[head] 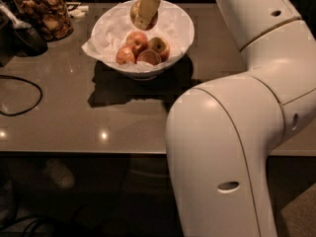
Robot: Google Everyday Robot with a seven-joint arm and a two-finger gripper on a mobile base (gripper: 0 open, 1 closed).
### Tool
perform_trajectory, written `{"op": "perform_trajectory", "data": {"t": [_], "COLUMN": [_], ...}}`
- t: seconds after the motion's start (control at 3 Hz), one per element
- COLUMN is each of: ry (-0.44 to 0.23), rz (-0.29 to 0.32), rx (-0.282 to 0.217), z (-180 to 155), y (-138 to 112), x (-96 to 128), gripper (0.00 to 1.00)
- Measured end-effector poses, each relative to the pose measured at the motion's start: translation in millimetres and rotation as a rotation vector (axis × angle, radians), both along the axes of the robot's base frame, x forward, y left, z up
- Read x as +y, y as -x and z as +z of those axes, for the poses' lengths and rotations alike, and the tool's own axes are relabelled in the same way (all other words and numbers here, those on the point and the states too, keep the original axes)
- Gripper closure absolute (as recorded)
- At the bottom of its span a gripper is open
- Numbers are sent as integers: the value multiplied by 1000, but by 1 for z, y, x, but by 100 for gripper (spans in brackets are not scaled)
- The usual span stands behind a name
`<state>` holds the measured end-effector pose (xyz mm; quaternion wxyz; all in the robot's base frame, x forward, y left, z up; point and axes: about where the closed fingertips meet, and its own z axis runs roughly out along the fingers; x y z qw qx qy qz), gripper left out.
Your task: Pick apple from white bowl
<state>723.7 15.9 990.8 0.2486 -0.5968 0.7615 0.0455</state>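
The apple [134, 13] sits pinched between the closed fingers of my gripper [144, 18], lifted above the far side of the white bowl [183, 29]. Four smaller apples [138, 40] lie below on its crumpled paper [111, 28]. A glass jar [45, 11] stands left on the table [74, 127].

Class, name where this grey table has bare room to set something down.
Free: grey tabletop between the deep white paper-lined bowl and near edge, right of the black cable. Crowded: far-left corner, round glass snack jar. Gripper holds the round apple above the bowl.
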Motion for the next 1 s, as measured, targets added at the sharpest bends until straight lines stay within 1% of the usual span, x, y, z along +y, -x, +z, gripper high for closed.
{"op": "perform_trajectory", "data": {"t": [0.67,1.0], "ry": [-4,-18], "rz": [-49,-48], "rx": [-71,-98], "z": [56,75], "y": [14,21], "x": [-9,-10], "gripper": [100,100]}}
